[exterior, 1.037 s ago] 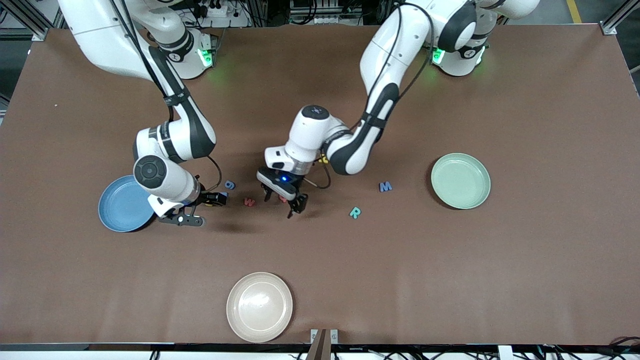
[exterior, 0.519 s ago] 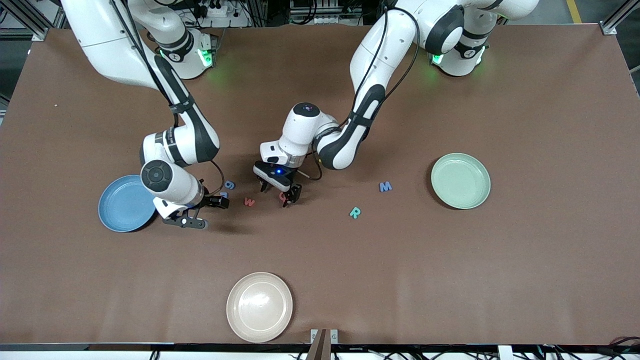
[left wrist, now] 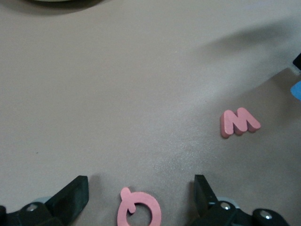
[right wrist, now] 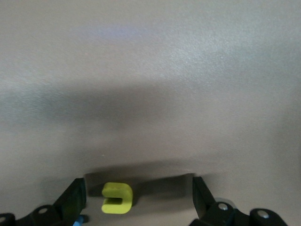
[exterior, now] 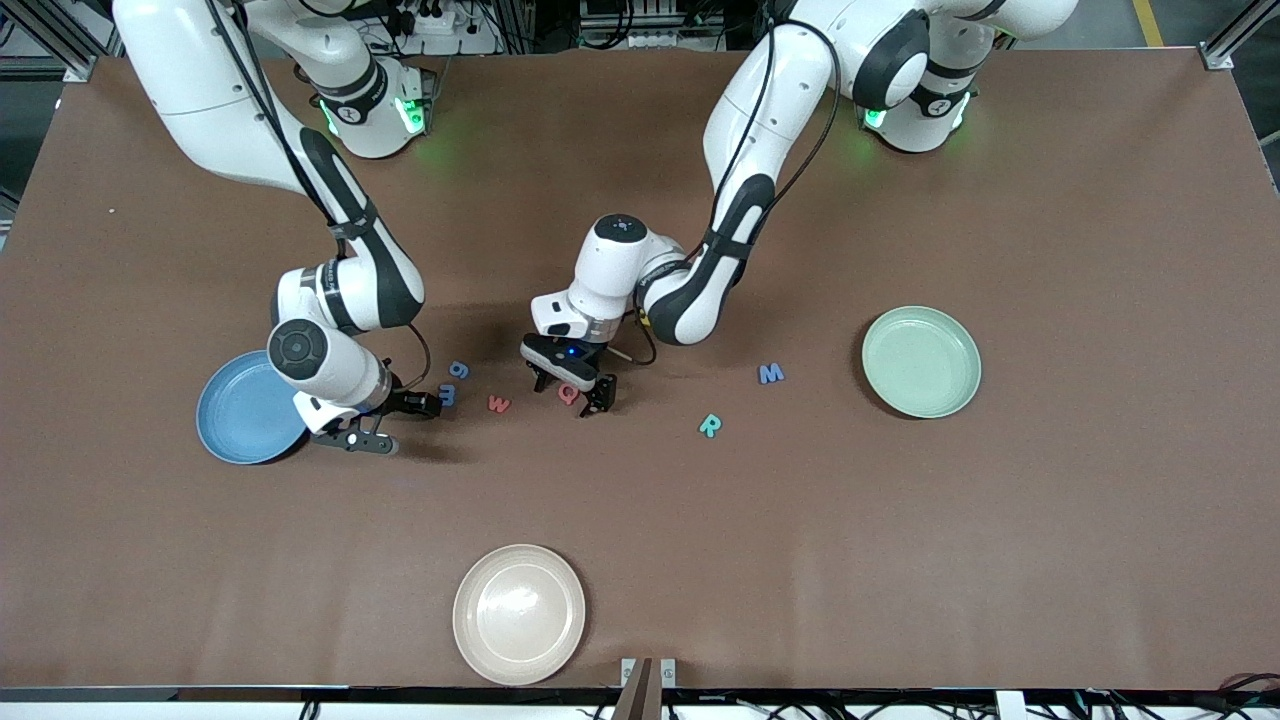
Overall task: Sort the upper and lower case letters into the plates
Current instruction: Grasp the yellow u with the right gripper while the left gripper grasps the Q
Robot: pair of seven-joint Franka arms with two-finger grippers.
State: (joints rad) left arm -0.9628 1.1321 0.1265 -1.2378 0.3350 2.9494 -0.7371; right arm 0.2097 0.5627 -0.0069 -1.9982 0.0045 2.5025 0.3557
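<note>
My left gripper (exterior: 570,390) is open and low over the table, its fingers either side of a pink letter Q (exterior: 568,394) that lies flat. In the left wrist view the Q (left wrist: 139,212) lies between the open fingers (left wrist: 70,197). My right gripper (exterior: 392,423) is open beside the blue plate (exterior: 240,410). In the right wrist view a small yellow letter (right wrist: 117,197) lies on the table between its fingers (right wrist: 73,195). The mint green plate (exterior: 921,361) stands toward the left arm's end of the table. Both plates hold no letters.
A red w (exterior: 499,404), (left wrist: 239,122) and two blue letters (exterior: 459,370), (exterior: 447,396) lie between the grippers. A blue M (exterior: 770,373) and a teal R (exterior: 710,425) lie nearer the green plate. A beige plate (exterior: 519,613) stands near the front edge.
My left gripper shifted a little over the pink Q, which now shows whole between its fingers. My right gripper moved slightly toward the blue plate, uncovering a blue letter.
</note>
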